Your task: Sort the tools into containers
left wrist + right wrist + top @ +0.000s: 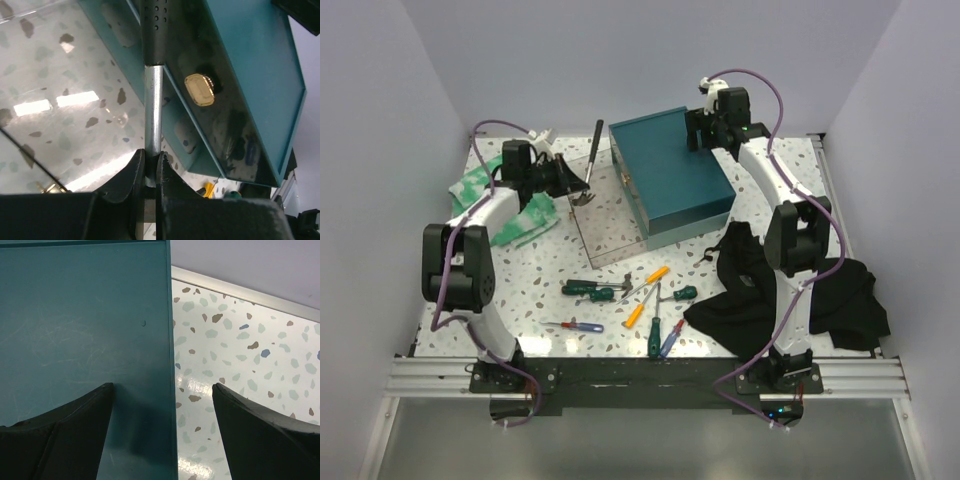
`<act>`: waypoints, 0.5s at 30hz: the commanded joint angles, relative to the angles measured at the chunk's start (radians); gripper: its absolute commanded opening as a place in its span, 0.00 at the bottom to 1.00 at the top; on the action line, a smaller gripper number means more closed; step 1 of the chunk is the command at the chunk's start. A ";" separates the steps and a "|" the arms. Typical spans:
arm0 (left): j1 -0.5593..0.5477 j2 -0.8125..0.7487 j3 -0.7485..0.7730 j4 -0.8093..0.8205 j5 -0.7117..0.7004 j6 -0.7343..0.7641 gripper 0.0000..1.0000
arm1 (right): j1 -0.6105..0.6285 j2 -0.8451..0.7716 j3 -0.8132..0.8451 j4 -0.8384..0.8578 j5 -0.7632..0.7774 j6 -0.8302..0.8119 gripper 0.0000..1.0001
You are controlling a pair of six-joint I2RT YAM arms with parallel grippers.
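My left gripper is shut on the metal shaft of a black-handled hammer, held over the left side of the clear box. In the left wrist view the pads clamp the steel shaft, with the black grip pointing away. My right gripper is open and empty above the far right edge of the teal box; its jaws straddle that edge. Several screwdrivers lie on the near table: green, orange, red-and-blue.
A green-white cloth lies under my left arm. A black cloth is heaped round the right arm. The teal box's gold latch faces the clear box. More screwdrivers lie near the front edge.
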 commanded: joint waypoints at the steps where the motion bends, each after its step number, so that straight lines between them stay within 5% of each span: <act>1: -0.014 0.045 0.029 0.128 0.095 -0.097 0.00 | 0.000 -0.034 -0.033 -0.065 0.015 -0.013 0.83; 6: -0.014 0.102 0.020 0.119 0.109 -0.140 0.00 | -0.002 -0.040 -0.036 -0.073 0.013 -0.008 0.83; 13: -0.028 0.107 -0.075 0.324 0.225 -0.243 0.00 | -0.002 -0.048 -0.059 -0.079 0.010 -0.005 0.83; 15: -0.028 0.099 -0.093 0.334 0.232 -0.246 0.23 | -0.002 -0.047 -0.062 -0.079 0.012 -0.004 0.83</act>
